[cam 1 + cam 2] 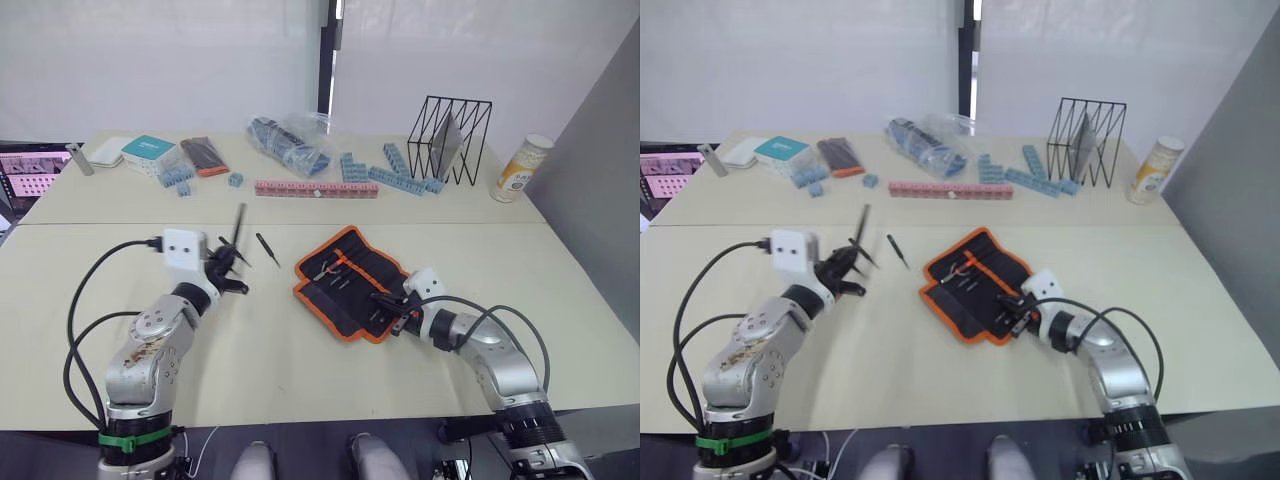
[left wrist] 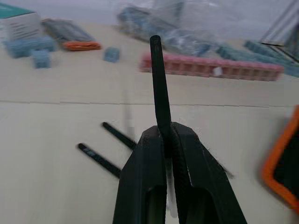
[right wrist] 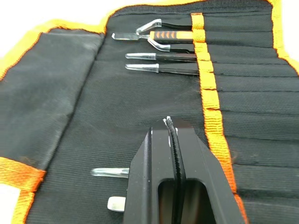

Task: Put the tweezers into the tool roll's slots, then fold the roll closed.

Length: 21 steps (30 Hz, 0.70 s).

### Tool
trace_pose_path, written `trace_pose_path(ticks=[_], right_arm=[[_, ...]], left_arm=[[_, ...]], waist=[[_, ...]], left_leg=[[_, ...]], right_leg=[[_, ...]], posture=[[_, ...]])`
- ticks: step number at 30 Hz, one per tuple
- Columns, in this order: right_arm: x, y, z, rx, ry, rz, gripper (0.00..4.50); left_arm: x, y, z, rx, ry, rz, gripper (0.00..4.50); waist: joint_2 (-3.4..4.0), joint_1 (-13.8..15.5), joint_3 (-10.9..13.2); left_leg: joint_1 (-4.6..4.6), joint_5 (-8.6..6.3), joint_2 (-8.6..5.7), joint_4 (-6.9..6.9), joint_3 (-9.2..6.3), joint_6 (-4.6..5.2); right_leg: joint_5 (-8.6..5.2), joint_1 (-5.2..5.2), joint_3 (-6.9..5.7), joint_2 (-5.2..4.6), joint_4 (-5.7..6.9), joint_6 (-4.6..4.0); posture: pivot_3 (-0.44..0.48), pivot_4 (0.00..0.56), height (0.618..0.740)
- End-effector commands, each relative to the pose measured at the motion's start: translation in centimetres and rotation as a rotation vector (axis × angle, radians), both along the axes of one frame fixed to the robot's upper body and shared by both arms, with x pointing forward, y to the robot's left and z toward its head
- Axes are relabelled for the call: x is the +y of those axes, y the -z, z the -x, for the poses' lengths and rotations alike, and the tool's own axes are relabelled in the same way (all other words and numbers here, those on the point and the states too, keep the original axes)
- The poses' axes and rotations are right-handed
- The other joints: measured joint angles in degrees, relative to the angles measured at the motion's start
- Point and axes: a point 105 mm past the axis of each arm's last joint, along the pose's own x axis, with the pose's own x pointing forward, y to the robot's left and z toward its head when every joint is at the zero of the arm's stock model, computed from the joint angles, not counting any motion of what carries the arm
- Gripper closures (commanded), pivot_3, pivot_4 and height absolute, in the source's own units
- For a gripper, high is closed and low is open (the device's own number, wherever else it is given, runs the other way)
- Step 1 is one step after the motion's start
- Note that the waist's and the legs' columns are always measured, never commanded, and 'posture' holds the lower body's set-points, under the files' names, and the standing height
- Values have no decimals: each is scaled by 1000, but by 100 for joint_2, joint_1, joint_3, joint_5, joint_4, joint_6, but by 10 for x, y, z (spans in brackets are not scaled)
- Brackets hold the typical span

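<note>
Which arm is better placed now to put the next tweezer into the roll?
Left. Its tool is shut on a tweezer, raised above the table. The right tool is shut, empty, over the tool roll.

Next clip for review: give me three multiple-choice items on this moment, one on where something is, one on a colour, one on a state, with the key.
1. Where does the tool roll lie?
A. On the near table, in front of the right pincer
B. Beside the wire rack on the far table
C. On the floor

2. What colour is the roll's trim?
A. Blue
B. Orange
C. White

3. What is the left pincer doing?
A. Hanging open with nothing in it
B. Resting on the tool roll
C. Shut on one of the tweezers

Key: 1 A, the head views show the roll open on the near table under the right pincer; 2 B, an orange edge runs around the black fabric; 3 C, the left wrist view shows a slim black tweezer clamped and sticking out between its fingers.
</note>
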Motion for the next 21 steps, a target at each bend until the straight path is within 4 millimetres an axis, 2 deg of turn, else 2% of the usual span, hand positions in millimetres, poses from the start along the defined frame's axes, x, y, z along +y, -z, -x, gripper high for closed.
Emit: trace_pose_path(ticks=[1,3,6,10,17,21], right_arm=[[-7,-31,-4,-91,7,-25,4500],[-10,-36,-5,-103,16,-27,4500],[-15,-42,-10,-133,32,5,4500],[-21,-29,-12,-103,47,43,4500],[-26,-4,-12,-48,70,80,4500],[-28,-1,-14,-44,96,47,4500]], left_arm=[[-41,-13,12,-26,276,-61,4480],[-48,-13,14,-30,336,-100,4480],[-68,4,11,59,439,-169,4480],[-90,16,11,133,535,-233,4480],[-110,29,7,233,588,-295,4480],[-113,35,4,277,564,-316,4480]], waist=[[2,5,1],[3,12,3],[5,13,3],[4,17,3],[6,14,4],[5,9,4]], left_leg=[[-19,1,-1,4,0,1],[-23,1,-2,3,-1,1],[-26,0,-1,-2,-4,1],[-26,0,-2,-1,-4,1],[-26,1,-2,0,-4,2],[-23,1,-3,2,-5,2]], right_leg=[[10,-19,1,0,9,16],[32,-26,0,0,15,34],[30,-31,-2,2,15,32],[30,-28,-2,1,13,33],[30,-30,-2,2,21,33],[30,-29,-1,2,29,33]], posture=[[0,150,737],[0,150,737],[0,150,737],[0,150,737],[0,150,737],[0,150,737]])
